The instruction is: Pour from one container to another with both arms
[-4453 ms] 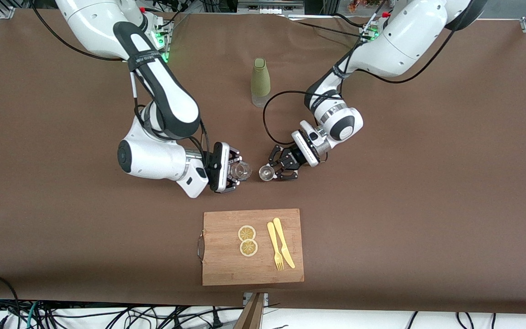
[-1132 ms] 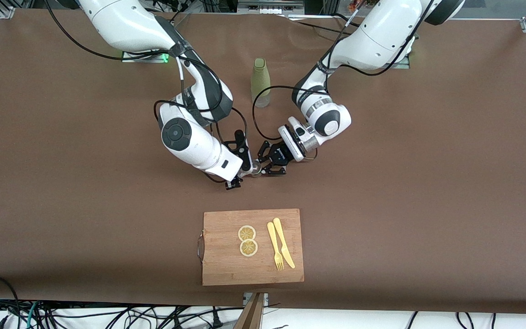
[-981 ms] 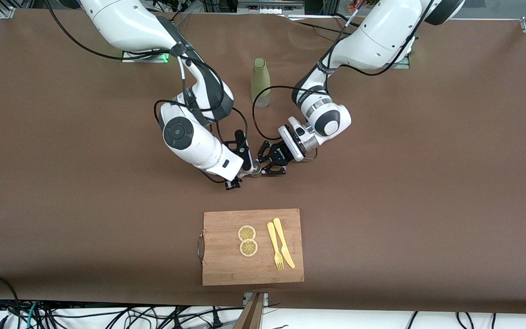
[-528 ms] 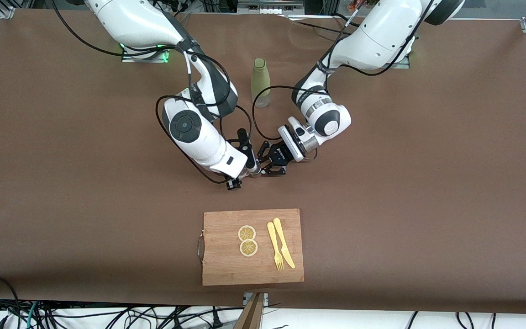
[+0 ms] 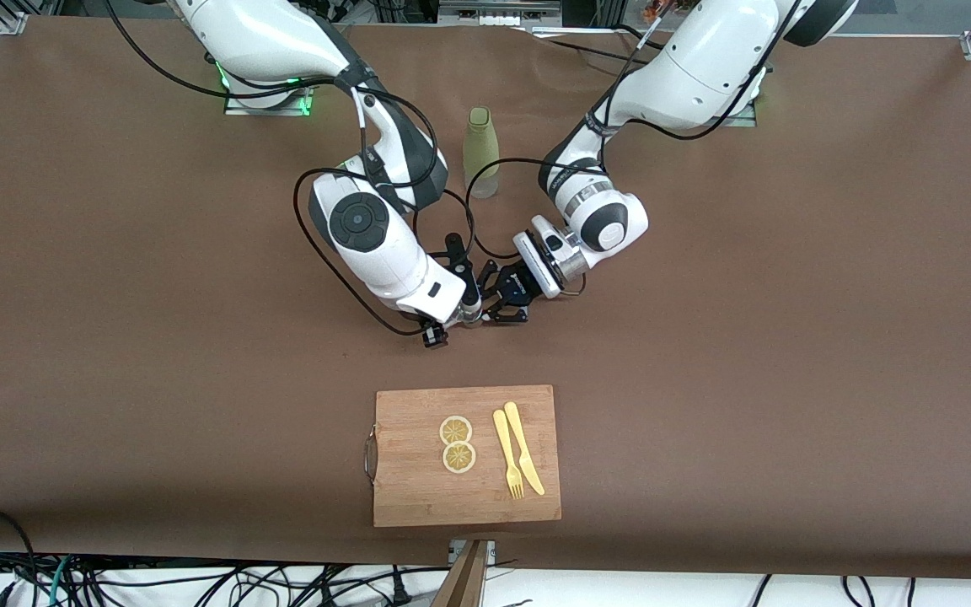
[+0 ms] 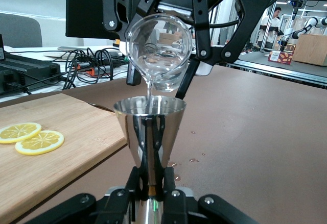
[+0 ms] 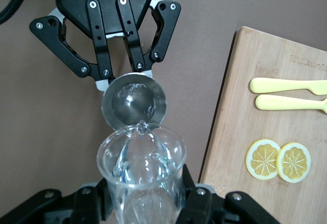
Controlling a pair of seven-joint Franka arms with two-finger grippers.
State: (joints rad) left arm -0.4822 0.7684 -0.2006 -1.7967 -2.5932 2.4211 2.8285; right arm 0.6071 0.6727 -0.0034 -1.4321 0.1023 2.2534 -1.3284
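Glass beaker [image 6: 159, 50] tipped over steel jigger [image 6: 149, 127]

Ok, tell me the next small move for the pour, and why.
Probably hold the tilt a moment longer. The right pincer has the glass beaker tipped over the metal cup in the left pincer, a thin stream runs from its spout into the cup, and water is left in the beaker.

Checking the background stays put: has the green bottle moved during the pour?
No. The green bottle stands where it did, farther from the front camera than the cutting board.
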